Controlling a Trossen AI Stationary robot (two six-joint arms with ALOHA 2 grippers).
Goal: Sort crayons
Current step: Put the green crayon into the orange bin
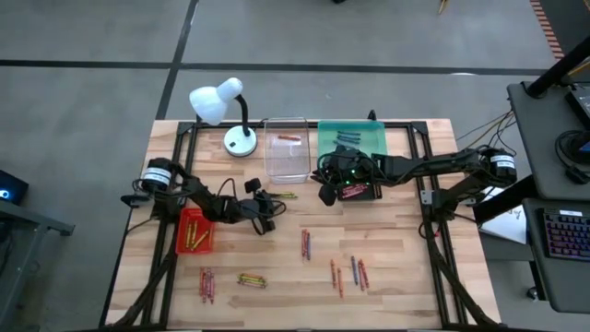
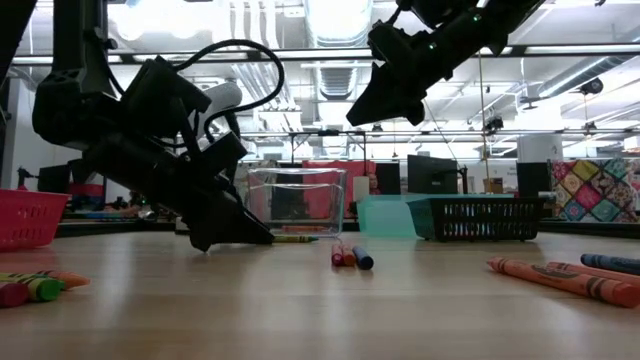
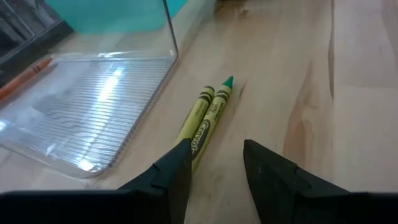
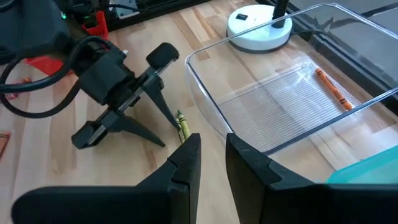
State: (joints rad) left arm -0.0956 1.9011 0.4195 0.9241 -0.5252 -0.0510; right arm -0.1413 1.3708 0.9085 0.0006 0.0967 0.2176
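The lower ends of two yellow-wrapped crayons (image 3: pixel 205 115) vanish behind the left hand (image 3: pixel 216 163) — the rest shows.

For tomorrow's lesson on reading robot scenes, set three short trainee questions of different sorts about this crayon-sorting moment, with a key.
1. True or false: the clear tray holds one orange crayon.
2. Which tool stands at the pair of yellow-wrapped crayons beside the clear tray? A) left tool B) right tool
3. Fill in: the red tray lies near the ______ arm.

Key
1. True.
2. A; its tips are down at the table with the jaws apart by the pair. The right tool hangs above the table.
3. Left.
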